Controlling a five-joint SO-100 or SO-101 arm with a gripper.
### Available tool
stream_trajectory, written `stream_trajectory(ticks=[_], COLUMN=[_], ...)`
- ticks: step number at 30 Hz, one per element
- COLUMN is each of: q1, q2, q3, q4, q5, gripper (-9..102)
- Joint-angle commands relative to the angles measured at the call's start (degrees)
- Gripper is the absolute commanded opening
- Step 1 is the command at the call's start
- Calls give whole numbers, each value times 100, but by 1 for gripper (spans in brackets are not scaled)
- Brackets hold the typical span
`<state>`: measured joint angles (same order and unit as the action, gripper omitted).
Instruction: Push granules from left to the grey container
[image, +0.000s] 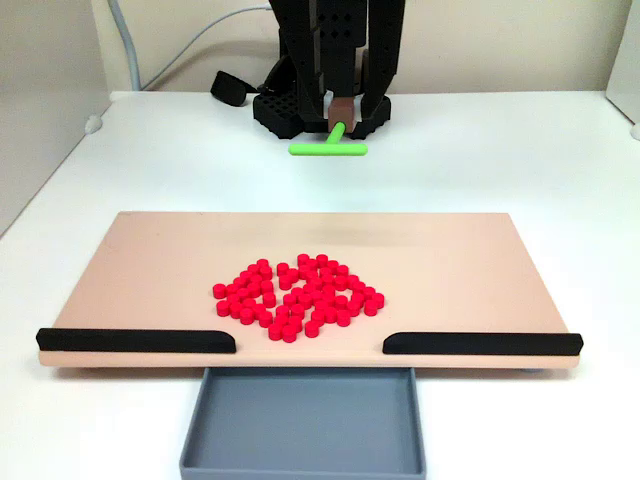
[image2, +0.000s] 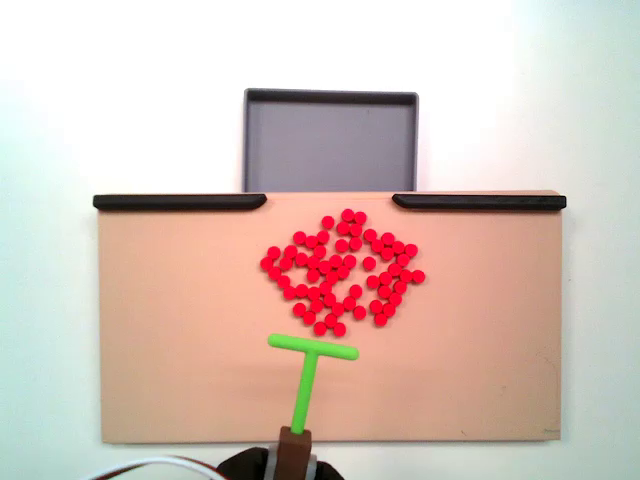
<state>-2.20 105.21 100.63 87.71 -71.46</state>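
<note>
Granules (image2: 341, 271): several dozen small bright red cylinders in one loose cluster, centre of the frame on the tan board (image2: 160, 330) in a fixed view looking down. In the other fixed view the same cluster (image: 298, 296) sits just above the gap between the two black strips (image: 135, 340).

Grey container (image2: 330, 145): upper centre of the frame, butted against the board edge at that gap, nothing in it. Lower centre in the other view (image: 305, 425).

Handling, judged: the pellets look light, hard and smooth. They should slide and roll easily on the board and scatter sideways when pushed. Not fragile. No sense grasping them singly; sweep them with the crossbar of the green T-shaped stick (image2: 311, 362), which looks stiff.

Stick: crossbar lies just below the cluster, not touching it. Its stem runs down to the hand (image2: 295, 440) at the bottom edge of the frame.

Hand: clamped on the stem end, going by the brown block around it; the fingers themselves are not clear.

Worktop (image: 500, 160): white.

Writing, brands, labels: none readable anywhere.
</note>
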Motion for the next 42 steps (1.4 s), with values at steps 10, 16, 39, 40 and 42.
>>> stream_trajectory(ticks=[10, 16, 39, 40, 42], q1=[-229, -554, -1494, -1512, -1512], q2=[-510, -642, -2927, -2979, -3129], q3=[-211, -387, -2979, -3050, -3182], q4=[-9, -9, 88, 88, 88], q5=[2496, 3463, 6653, 6741, 6908], gripper=[0, 0, 0, 0, 0])
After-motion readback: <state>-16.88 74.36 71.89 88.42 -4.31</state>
